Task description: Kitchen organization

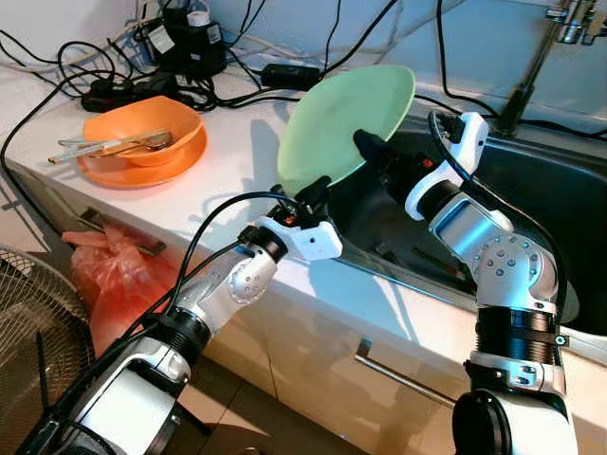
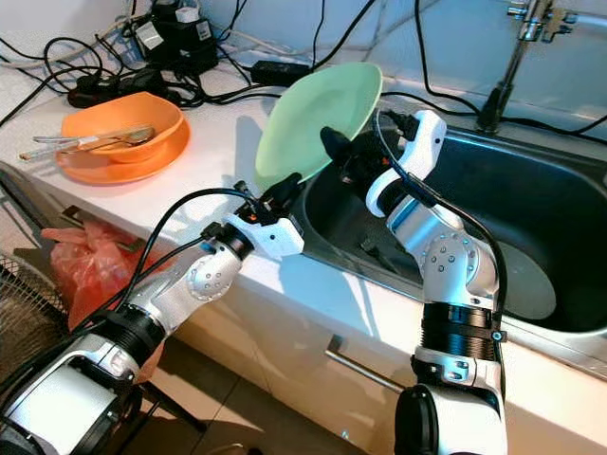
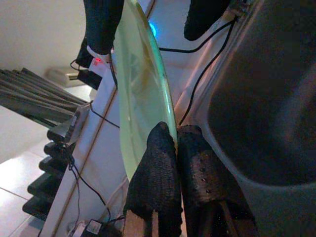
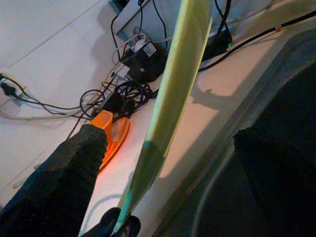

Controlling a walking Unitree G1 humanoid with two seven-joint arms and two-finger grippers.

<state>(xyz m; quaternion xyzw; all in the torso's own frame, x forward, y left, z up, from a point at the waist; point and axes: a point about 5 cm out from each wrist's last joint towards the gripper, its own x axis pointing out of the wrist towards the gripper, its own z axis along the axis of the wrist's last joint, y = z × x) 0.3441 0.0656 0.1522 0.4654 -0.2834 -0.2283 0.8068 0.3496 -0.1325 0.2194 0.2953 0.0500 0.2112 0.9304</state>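
Item: green plate (image 1: pixel 346 123). Held on edge, tilted, above the seam where the white bench (image 1: pixel 228 166) meets the dark sink (image 1: pixel 531 190). Its lower rim sits between the left jaws; its upper half leans toward the wall.

Left gripper (image 1: pixel 305 201): jaws pressed together on the plate's lower rim, one black finger (image 3: pixel 155 173) on each face, as the left wrist view shows. Pinching the plate.

Right gripper (image 1: pixel 372 152): jaws spread wide. In the right wrist view the plate's edge runs through the open gap, with one finger (image 4: pixel 64 187) on the bench side and the other on the sink side. Neither finger can be seen touching the plate.

Other items, beyond the left jaws on the bench: orange bowl (image 1: pixel 147 128) standing on an orange plate (image 1: pixel 123 171), with cutlery (image 1: pixel 109 145) lying across the bowl. Black cables and a power strip (image 1: pixel 119 90) lie behind them, against the wall. Tap (image 1: pixel 531 66) stands at the far rim of the sink, beyond the right jaws.

Step in hand, as judged: a hand-over of the plate from left to right, or a two-handed steadying, over the sink edge.

Next move calls for: the right jaws to come together on the upper rim before the left jaws let go. The plate is thin and smooth, so a shallow bite could let it pivot or slip into the sink.
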